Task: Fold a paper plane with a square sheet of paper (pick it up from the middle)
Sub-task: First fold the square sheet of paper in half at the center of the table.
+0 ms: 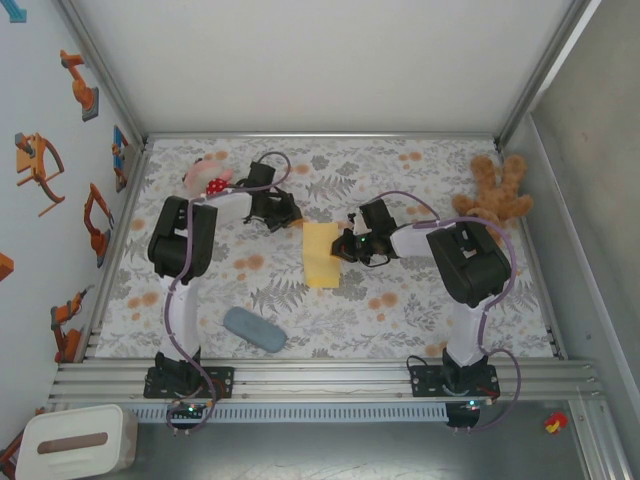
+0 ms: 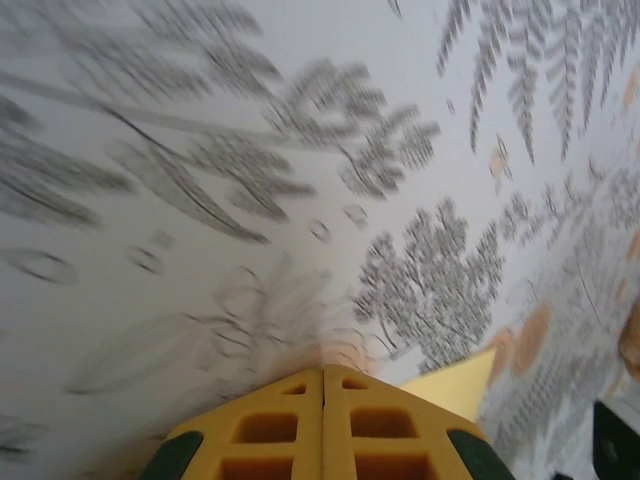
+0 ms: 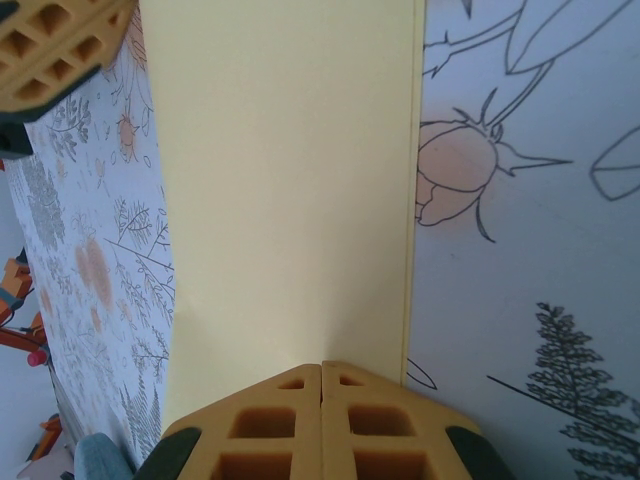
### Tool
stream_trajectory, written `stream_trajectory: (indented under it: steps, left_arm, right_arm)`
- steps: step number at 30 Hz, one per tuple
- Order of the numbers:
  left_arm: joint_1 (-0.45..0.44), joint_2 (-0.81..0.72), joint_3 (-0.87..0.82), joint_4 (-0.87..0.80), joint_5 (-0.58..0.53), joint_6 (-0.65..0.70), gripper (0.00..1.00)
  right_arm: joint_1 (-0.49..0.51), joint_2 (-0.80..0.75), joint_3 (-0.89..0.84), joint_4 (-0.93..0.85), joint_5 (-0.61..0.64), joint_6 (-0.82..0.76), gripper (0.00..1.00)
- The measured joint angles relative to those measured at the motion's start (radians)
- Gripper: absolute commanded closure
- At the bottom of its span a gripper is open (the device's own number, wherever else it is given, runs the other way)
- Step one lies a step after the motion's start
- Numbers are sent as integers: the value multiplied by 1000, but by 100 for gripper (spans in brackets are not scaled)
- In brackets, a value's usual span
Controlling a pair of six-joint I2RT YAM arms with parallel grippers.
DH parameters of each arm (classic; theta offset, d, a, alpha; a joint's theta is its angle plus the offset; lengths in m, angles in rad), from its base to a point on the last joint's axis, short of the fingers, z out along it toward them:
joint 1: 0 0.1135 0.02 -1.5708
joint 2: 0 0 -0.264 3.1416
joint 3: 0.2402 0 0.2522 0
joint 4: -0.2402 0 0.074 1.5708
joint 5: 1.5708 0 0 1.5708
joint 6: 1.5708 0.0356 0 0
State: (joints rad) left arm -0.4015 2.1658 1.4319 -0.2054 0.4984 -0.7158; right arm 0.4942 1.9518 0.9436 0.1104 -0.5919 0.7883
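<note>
Yellow paper [image 1: 321,262], folded in half, may skid or spring open if the right gripper [image 3: 321,375] and left gripper [image 2: 323,380], both pressed together empty, push unevenly.

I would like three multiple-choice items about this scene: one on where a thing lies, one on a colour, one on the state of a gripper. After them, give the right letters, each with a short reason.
1. Where on the table does the brown teddy bear sit?
A) at the far right, by the wall
B) between the two arm bases
C) on top of the paper

2. What colour is the sheet of paper?
A) white
B) yellow
C) blue

3. How does the right gripper stand?
A) wide open
B) shut
C) closed on the bear

Right letters:
1 A: the top view shows it far from the arm bases, next to the right wall.
2 B: it is plain yellow in the top view and in the right wrist view.
3 B: the right wrist view shows its two fingertips meeting with no gap.
</note>
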Motion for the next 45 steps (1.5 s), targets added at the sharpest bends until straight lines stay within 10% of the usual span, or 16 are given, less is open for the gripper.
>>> stream_trajectory:
  steps: [16, 45]
  left_arm:
    - [-181, -260, -299, 72, 34, -47, 100]
    - [-64, -394, -426, 57, 95, 16, 100]
  right_arm:
    - [0, -1, -1, 0, 0, 0, 100]
    - [0, -1, -1, -1, 1, -1, 100]
